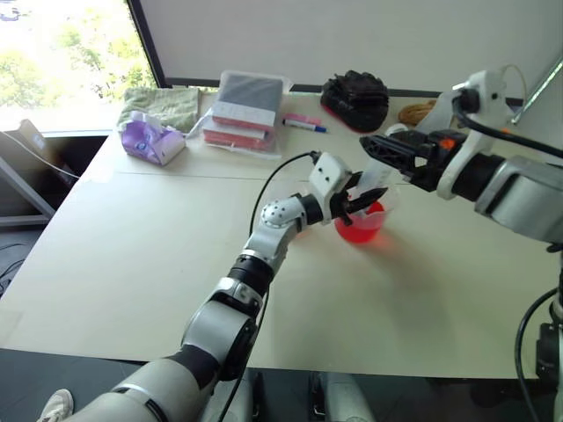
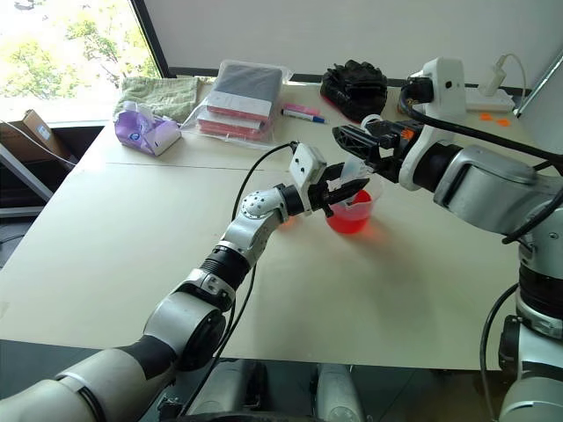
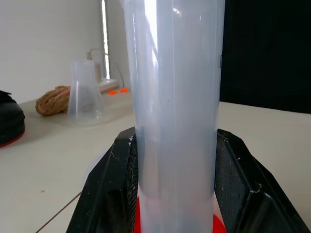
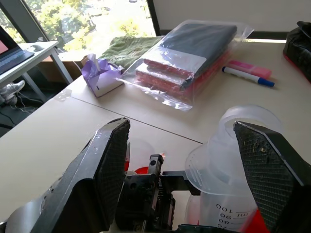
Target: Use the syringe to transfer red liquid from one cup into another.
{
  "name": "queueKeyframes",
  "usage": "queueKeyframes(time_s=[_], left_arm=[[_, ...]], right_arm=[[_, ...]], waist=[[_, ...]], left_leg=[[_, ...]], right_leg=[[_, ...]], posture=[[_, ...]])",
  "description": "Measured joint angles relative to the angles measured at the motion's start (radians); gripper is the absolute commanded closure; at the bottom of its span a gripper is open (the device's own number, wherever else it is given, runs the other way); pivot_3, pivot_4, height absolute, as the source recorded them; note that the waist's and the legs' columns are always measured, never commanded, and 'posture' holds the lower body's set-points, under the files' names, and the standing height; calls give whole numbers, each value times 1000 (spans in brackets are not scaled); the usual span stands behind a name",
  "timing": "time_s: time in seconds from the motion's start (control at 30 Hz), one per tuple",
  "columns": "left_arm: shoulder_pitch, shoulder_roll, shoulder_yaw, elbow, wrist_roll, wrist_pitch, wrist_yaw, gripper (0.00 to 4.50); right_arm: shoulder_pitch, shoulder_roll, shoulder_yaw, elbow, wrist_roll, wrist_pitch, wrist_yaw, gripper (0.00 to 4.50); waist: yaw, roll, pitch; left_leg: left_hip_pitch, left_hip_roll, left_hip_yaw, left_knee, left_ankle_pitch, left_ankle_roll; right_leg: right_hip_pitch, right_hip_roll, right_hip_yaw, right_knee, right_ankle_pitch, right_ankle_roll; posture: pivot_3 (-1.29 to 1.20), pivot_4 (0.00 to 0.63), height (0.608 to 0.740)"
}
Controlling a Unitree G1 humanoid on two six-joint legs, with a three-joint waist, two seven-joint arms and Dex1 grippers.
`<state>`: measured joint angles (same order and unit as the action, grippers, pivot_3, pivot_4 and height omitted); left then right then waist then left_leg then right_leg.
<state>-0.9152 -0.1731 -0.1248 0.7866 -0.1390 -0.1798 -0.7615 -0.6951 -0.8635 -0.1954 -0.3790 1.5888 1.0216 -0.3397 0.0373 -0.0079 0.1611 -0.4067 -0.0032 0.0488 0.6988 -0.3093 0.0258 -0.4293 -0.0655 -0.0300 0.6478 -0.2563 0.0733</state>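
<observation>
A clear cup (image 1: 380,214) of red liquid (image 1: 359,230) stands on the table right of centre; I cannot see a spout on it. The syringe (image 1: 377,173), a clear graduated barrel, stands upright over that cup. My left gripper (image 1: 361,200) is shut on the barrel's lower part, just above the cup's rim; in the left wrist view the barrel (image 3: 175,97) sits between both pads, with red showing beneath it. My right gripper (image 1: 369,145) is level at the syringe's top end (image 4: 245,127), its two fingers wide apart on either side and not touching it. The tip is hidden.
Along the far edge lie a purple tissue pack (image 1: 151,141), a green towel (image 1: 163,104), a bagged stack of books (image 1: 246,110), a marker pen (image 1: 304,124), a black bundle (image 1: 354,98) and a rope coil (image 1: 418,112). An empty clear flask (image 3: 85,94) stands behind. A black cable (image 1: 280,167) crosses the table.
</observation>
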Motion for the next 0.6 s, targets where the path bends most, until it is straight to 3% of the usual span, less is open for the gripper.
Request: queueKeyframes(time_s=[0.1, 0.17, 0.2, 0.37, 0.6], left_arm=[[3, 1, 0, -3, -3, 3, 1, 2917], [6, 2, 2, -6, -5, 3, 3, 2918], [8, 2, 2, -8, -5, 3, 4, 2918], [14, 4, 5, -14, -11, 4, 5, 2918], [17, 5, 14, -19, -14, 15, 10, 2918]], right_arm=[[-16, 37, 21, -3, -11, -16, -40, 975], [-19, 56, 28, -7, -26, -21, -54, 1525], [-20, 60, 30, -6, -37, -23, -61, 1842], [-28, 79, 49, -2, -118, -23, -89, 4402], [-30, 108, 55, -18, -182, -20, -86, 4470]], waist=[[0, 0, 0], [1, 0, 0], [1, 0, 0], [0, 0, 0], [1, 0, 0]], left_leg=[[0, 0, 0, 0, 0, 0], [0, 0, 0, 0, 0, 0], [0, 0, 0, 0, 0, 0], [0, 0, 0, 0, 0, 0], [0, 0, 0, 0, 0, 0]], right_leg=[[0, 0, 0, 0, 0, 0], [0, 0, 0, 0, 0, 0], [0, 0, 0, 0, 0, 0], [0, 0, 0, 0, 0, 0], [0, 0, 0, 0, 0, 0]], posture=[[0, 150, 740], [0, 150, 740], [0, 150, 740], [0, 150, 740], [0, 150, 740]])
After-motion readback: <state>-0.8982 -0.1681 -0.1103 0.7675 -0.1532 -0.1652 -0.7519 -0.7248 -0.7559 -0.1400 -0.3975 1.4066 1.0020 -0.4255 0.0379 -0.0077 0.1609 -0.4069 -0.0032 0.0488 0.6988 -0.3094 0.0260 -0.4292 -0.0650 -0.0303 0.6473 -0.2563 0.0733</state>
